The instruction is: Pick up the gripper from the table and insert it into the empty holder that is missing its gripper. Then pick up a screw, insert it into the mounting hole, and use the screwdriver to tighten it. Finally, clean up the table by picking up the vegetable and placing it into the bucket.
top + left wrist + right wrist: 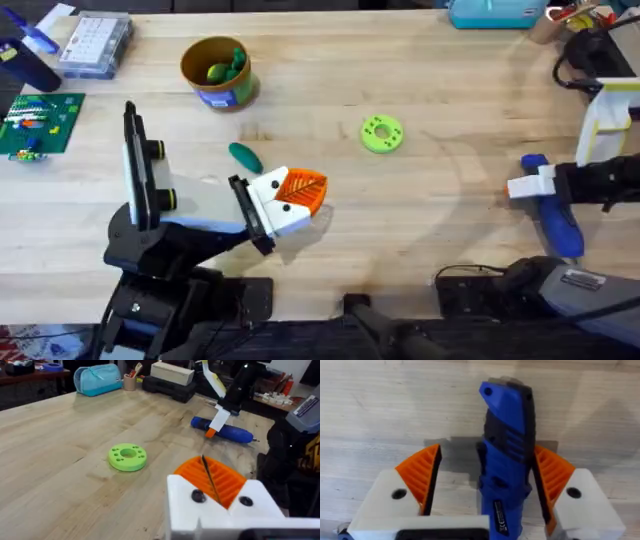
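Note:
The blue screwdriver [560, 225] [232, 432] [507, 425] lies on the table at the right. My right gripper [535, 185] [485, 472] is open and straddles its body, one orange pad close against it and the other apart. The dark-green vegetable [244, 156] lies on the wood just left of my left gripper [305, 190] [210, 477], which is shut, orange pads together with nothing seen between them. The ochre bucket [218, 72] with a blue band stands at the back left and holds green items. The screw is out of view.
A lime-green ring with holes [381, 133] [127, 456] lies mid-table. A clear compartment box [95, 45] and a green circuit board [40, 122] sit at the far left. A blue pouch [495, 12] is at the back, and a white-and-yellow frame [610, 115] at the right edge.

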### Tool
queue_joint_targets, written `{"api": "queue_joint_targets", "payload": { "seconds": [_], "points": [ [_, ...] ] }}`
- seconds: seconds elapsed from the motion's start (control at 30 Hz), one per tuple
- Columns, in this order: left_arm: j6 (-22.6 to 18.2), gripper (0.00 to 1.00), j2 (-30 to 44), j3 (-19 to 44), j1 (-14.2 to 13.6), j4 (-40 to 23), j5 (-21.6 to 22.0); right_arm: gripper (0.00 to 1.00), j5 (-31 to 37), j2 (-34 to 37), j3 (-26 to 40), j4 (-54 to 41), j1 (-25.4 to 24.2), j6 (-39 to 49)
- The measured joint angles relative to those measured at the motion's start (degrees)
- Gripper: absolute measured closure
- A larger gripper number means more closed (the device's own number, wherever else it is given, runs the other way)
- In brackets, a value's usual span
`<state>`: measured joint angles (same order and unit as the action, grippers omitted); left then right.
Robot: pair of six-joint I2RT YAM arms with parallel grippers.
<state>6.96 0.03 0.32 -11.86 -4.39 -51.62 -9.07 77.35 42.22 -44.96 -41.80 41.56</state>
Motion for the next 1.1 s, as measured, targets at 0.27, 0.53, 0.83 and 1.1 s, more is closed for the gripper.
{"api": "queue_joint_targets", "payload": {
  "seconds": [0.27,0.53,0.83,1.1],
  "points": [
    [-0.01,0.987,-0.01,0.0,0.0,0.01,0.0,0.005,1.57,0.02,0.0,0.53,0.07,-0.18],
    [-0.02,0.988,0.0,0.0,0.0,0.01,0.0,0.005,6.66,1.33,0.12,2.38,0.35,-1.34],
    [0.0,0.987,-0.02,0.0,0.0,-0.01,0.0,0.005,6.84,1.54,0.17,3.91,0.39,-4.36],
    [-0.02,0.988,-0.02,0.0,0.0,0.0,0.0,0.094,7.42,1.68,0.17,4.69,1.12,-5.37]
  ]
}}
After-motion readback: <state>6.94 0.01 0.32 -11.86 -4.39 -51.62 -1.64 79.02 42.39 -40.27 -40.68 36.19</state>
